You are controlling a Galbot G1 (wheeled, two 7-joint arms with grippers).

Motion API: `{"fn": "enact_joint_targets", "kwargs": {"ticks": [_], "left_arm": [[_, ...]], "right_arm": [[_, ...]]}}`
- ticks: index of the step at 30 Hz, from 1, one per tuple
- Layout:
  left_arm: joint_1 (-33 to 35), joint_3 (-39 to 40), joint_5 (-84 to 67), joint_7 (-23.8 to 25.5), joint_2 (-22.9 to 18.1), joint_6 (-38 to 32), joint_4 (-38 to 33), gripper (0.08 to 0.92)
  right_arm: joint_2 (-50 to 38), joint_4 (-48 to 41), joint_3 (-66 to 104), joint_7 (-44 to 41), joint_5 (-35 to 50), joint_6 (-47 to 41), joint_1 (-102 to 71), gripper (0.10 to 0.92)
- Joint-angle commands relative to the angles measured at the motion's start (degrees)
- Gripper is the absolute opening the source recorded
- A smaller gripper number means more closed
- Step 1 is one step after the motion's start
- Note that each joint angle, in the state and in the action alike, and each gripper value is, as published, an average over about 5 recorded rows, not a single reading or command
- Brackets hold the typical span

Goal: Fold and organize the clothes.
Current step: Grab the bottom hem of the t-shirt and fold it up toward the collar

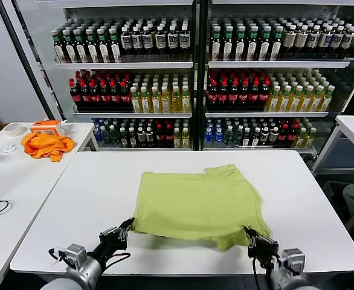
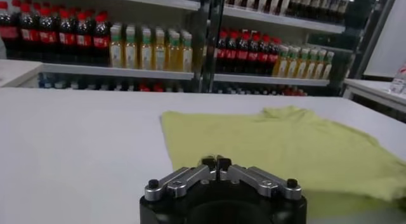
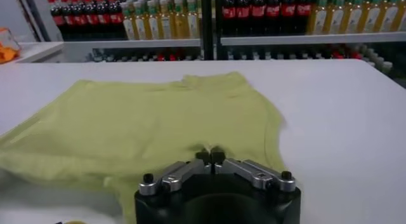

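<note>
Two tools clamped | left tool point(image 1: 127, 228), right tool point(image 1: 252, 237) pinching lime cotton T-shirt point(image 1: 198, 202) hem on white counter point(image 1: 80, 199) | fold underway, I judged | next: lower evenly

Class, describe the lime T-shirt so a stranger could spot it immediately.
Find the big white table in front of the drinks shelves. The lime T-shirt lies spread on its middle, near the front edge. Unlike the crumpled orange cloth on the side table, it is yellow-green and flattened.
</note>
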Motion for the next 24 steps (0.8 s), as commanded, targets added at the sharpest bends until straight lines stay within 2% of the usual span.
{"fn": "enact_joint_targets", "kwargs": {"ticks": [1,16,19,24], "left_arm": [[-12.46,3.45,-2.35,1.89,0.26,0.07,11.89,0.083],[-18.78,8.79,-0.04,2.83,-0.88,0.38,19.65,0.083],[-19.57,9.26,1.05,2.74,-1.18,-0.06,21.52,0.091],[-21.12,9.06,2.00,2.42,-2.08,-2.17,25.25,0.207]], "right_arm": [[0.23,-6.15,-0.49,0.42,1.66,-1.58,6.28,0.106],[1.31,-9.42,-1.25,-0.30,1.46,-1.55,7.13,0.113],[1.74,-9.66,-1.65,-0.54,1.38,-1.46,7.33,0.165],[2.29,-9.94,-1.38,-1.05,1.63,-1.03,7.57,0.310]]}}
